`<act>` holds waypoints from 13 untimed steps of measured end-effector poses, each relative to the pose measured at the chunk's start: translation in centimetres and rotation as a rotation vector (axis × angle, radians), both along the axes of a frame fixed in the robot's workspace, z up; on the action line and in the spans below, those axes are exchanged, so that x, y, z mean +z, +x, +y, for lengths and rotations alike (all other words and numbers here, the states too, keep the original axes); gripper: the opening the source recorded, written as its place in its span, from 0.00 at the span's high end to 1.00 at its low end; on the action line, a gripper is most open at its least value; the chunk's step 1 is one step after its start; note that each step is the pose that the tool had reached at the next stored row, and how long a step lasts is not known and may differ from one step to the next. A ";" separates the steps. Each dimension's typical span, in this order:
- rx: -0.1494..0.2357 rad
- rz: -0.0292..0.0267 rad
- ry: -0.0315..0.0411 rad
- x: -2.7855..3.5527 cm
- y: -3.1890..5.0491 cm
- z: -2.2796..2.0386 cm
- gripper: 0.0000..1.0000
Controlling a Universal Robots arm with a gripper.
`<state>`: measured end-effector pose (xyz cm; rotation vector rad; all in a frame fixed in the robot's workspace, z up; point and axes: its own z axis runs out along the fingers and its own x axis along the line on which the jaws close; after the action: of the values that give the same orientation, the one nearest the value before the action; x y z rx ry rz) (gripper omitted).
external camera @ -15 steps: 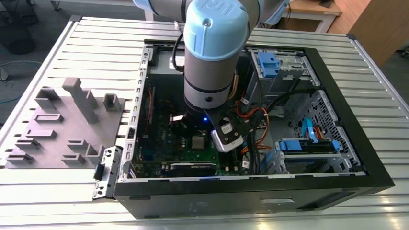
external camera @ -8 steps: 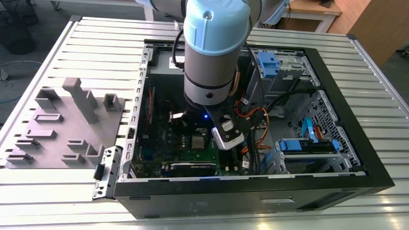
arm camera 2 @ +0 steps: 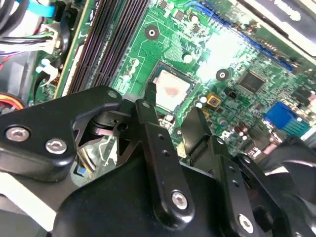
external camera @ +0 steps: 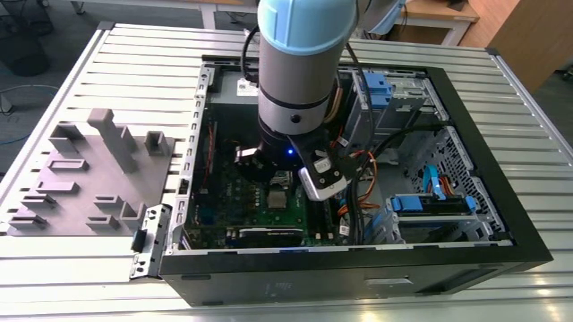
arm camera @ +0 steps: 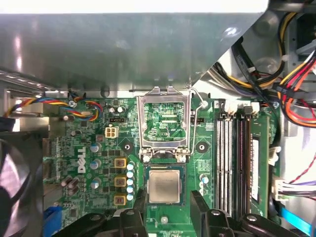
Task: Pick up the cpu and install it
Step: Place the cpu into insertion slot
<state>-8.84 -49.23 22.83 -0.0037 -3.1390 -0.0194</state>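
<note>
Two risks from here, both judged rather than seen. First, snagging: jaws spread close on either side of the cpu (arm camera: pixel 164 187); on any sideways drift or uneven rise, could catch its rim, tilt it in the socket (arm camera: pixel 182 180) and bend the contacts beneath. Second, scraping: tips low over the board (arm camera: pixel 89 163), among small parts beside the socket; could knock one on a slip. Worth weighing too: plate (arm camera: pixel 140 123) hinged up and open on the side of the socket away from the jaws, lever (arm camera: pixel 197 96) free beside it. Nothing clamping the cpu yet, so probably held by its own weight alone and easy to nudge.

As for the cpu: flat in the socket, silvery top up, square to the frame in both wrist views; looks seated. Jaws spread, pinching nothing, one tip on each side of the cpu, straddling the half nearer the wrist in the first wrist view. Touching the rim or just clear of it: cannot tell. In the exterior view, arm (external camera: pixel 300 74) reaching down into the case (external camera: pixel 358 275) over the middle of the board, with the tray (external camera: pixel 85 174) well apart on the tabletop (external camera: pixel 134 60).
</note>
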 end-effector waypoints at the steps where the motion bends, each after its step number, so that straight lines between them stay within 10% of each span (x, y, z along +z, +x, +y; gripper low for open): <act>1: 0.000 0.0000 0.0001 0.12 0.00 0.00 0.52; 13: 0.000 0.0000 0.0006 0.14 0.05 0.62 0.52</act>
<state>-8.79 -48.61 22.98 -0.0034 -3.1390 -0.0204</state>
